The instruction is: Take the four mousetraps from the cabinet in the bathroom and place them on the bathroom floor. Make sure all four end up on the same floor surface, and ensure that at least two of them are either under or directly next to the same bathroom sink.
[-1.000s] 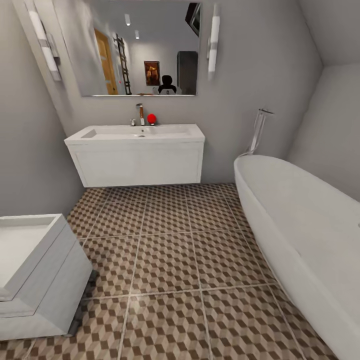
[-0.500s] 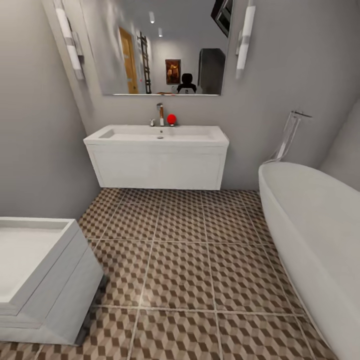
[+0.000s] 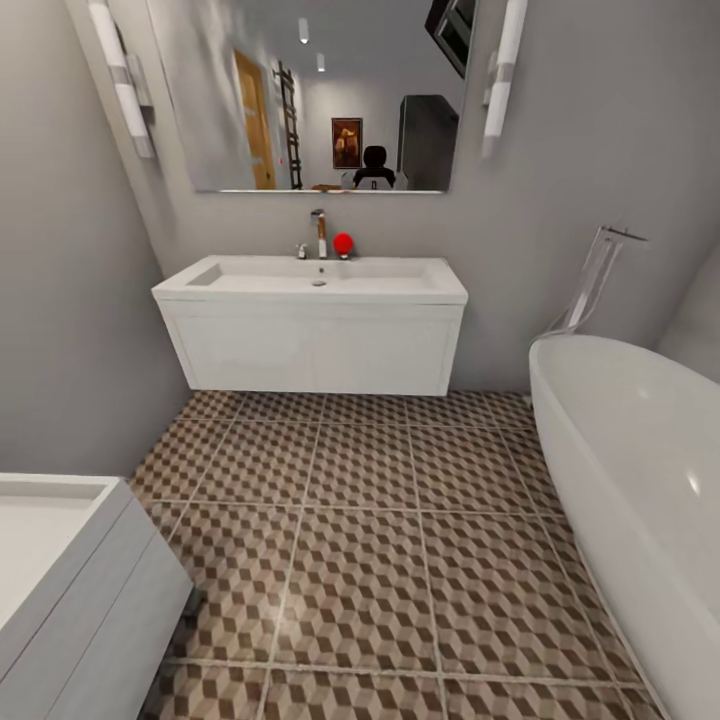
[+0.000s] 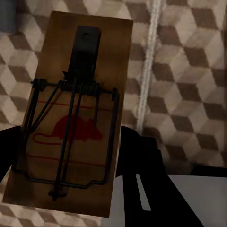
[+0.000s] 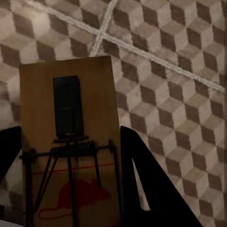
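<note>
Gripping 1 mousetrap (image 4: 75,113) between left hand (image 4: 66,161) fingers, another (image 5: 71,146) in right hand (image 5: 71,175).

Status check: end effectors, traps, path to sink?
Both end effectors shut, each on a flat wooden mousetrap. White wall-hung sink ahead. Cube-patterned tile floor between; white bathtub at right.

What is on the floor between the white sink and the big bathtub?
Nothing. In the head view, only bare cube-patterned bathroom floor lies between the sink cabinet and the bathtub.
</note>
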